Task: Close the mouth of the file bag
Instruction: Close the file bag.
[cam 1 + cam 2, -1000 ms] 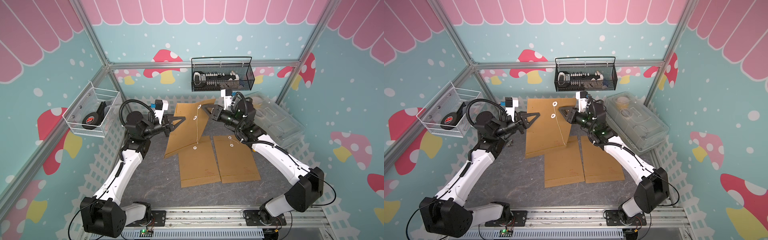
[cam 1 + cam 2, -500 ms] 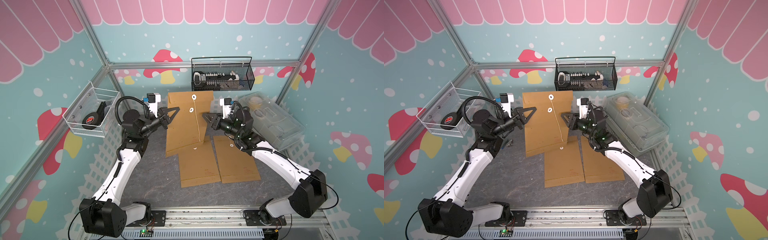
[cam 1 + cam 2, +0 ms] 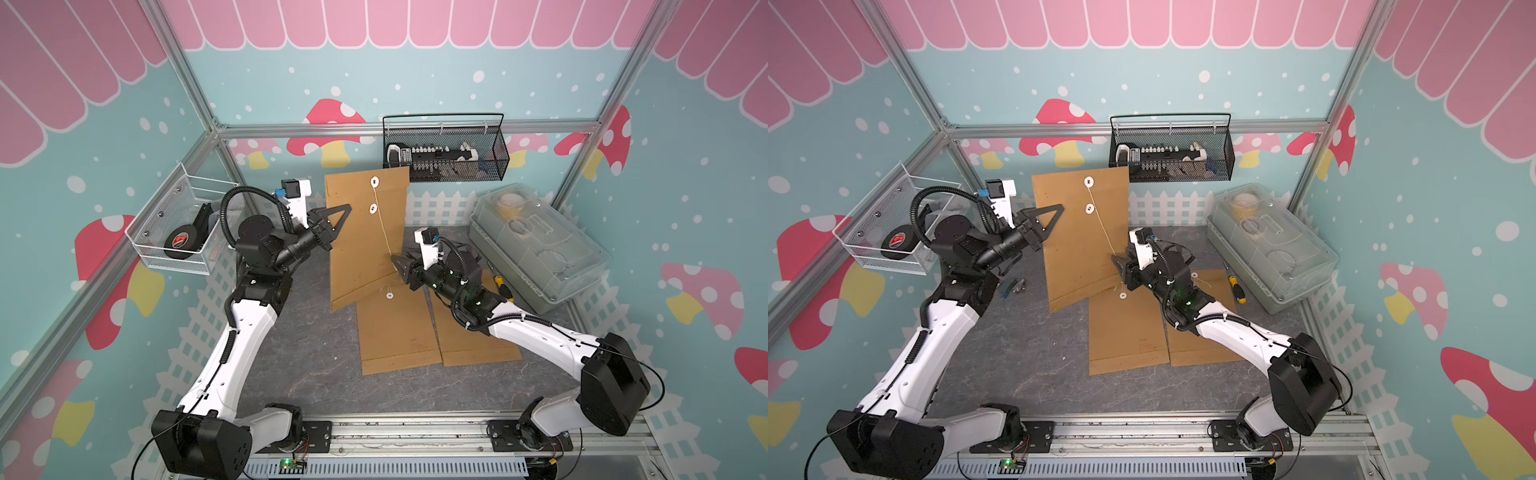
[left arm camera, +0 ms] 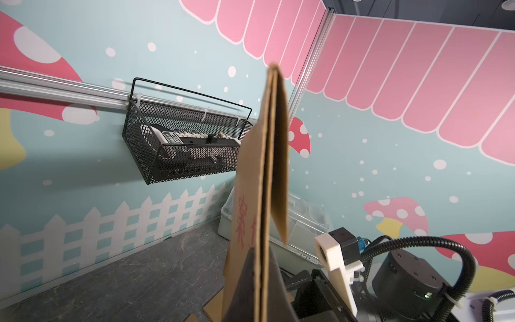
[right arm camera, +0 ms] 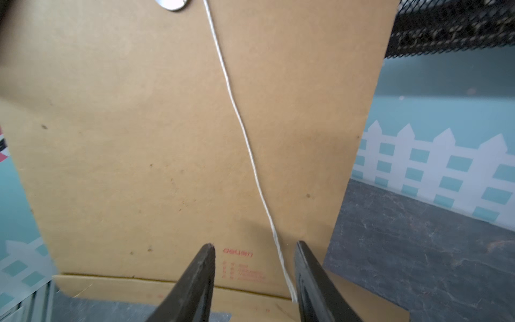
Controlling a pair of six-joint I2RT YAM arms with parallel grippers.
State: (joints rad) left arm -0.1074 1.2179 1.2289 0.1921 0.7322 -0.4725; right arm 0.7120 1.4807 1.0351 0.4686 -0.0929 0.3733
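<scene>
File bag (image 3: 365, 237): kraft envelope, upright at the rear, flap folded down.
Left gripper (image 3: 343, 210): clamped on its side edge.
Right gripper (image 5: 254, 244): jaws apart, low before the bag.
String (image 5: 237, 111): hanging, possibly touching 1 finger.

file bag (image 3: 365, 237) stands behind flat bags (image 3: 395, 332) on table (image 3: 303, 353) | basket (image 3: 444, 153) behind it | box (image 3: 536, 245) right of it

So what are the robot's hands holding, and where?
The left gripper is shut on the bag, pinching its side edge near the top, with the bag upright. The right gripper is open and holds nothing. The string runs between its jaws.
</scene>
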